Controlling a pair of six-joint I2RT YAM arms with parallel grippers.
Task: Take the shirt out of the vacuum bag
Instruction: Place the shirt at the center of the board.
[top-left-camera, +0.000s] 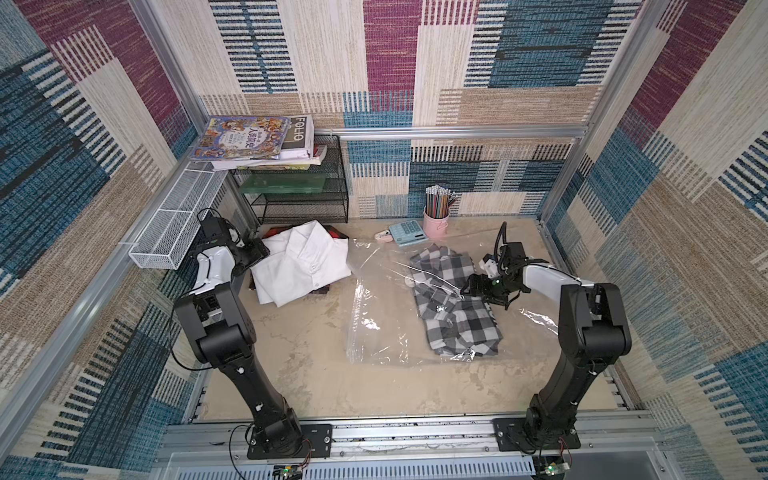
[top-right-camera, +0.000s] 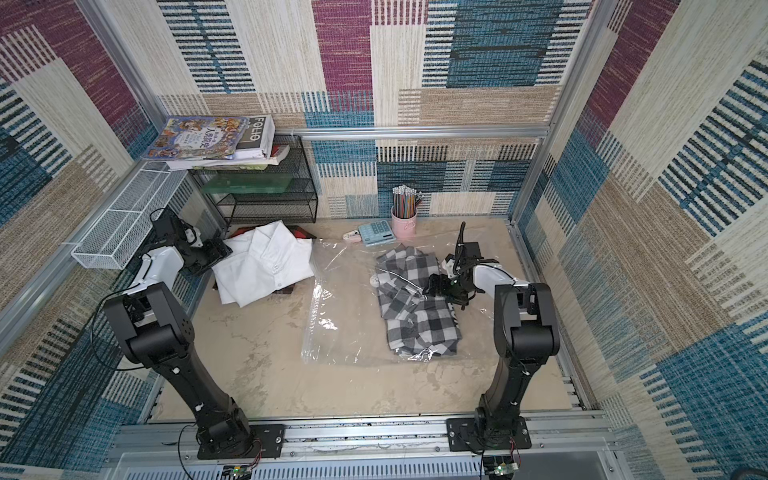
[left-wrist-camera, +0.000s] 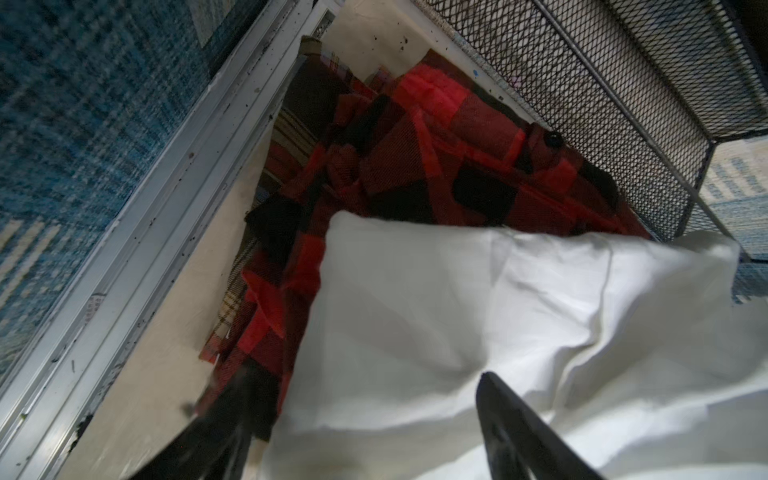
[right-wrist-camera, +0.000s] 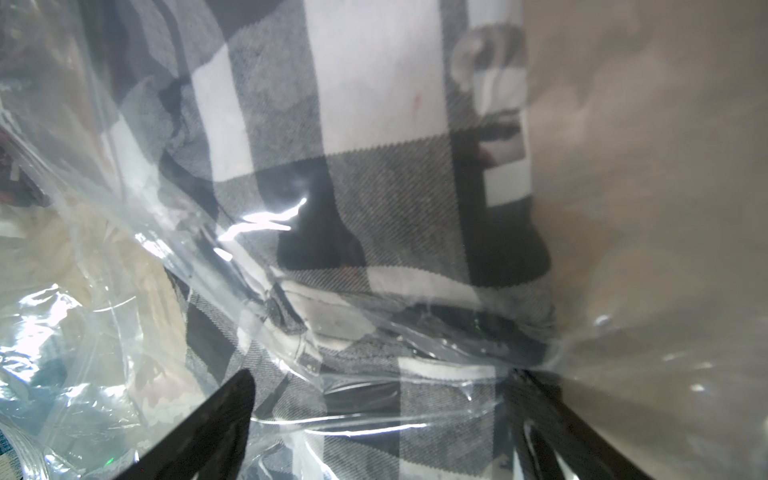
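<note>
- The vacuum bag (top-left-camera: 374, 320) lies flat mid-table. The checked shirt (top-left-camera: 453, 307) sits in the half nearer the right arm, folded and rumpled, with clear film over most of it in both top views
- The right gripper (right-wrist-camera: 382, 374) hovers low over the shirt's edge with its jaws spread wide, one finger on either side of a fold. Nothing is pinched, and I cannot tell whether the fingertips are under the film or on top of it
- The left gripper (left-wrist-camera: 365, 376) is well apart from the bag, at the table's left edge over the white shirt (left-wrist-camera: 457, 311), which lies on a red plaid shirt (left-wrist-camera: 436, 158). Its jaws stand apart and grip nothing that I can make out
- The step in hand, as I judge it, is to get hold of the checked cloth alone. Close on a thick fold, not a single layer, and keep the film out of the bite, or the bag comes along too
- Pull low along the table toward the bag's mouth, not upward. Which edge is open is unclear, though the zip strip along the bag's left edge suggests that side
- The bag looks light and slippery, so it probably slides. Bringing the left gripper across to pin bare plastic near the valve (top-left-camera: 409, 282) would help
</note>
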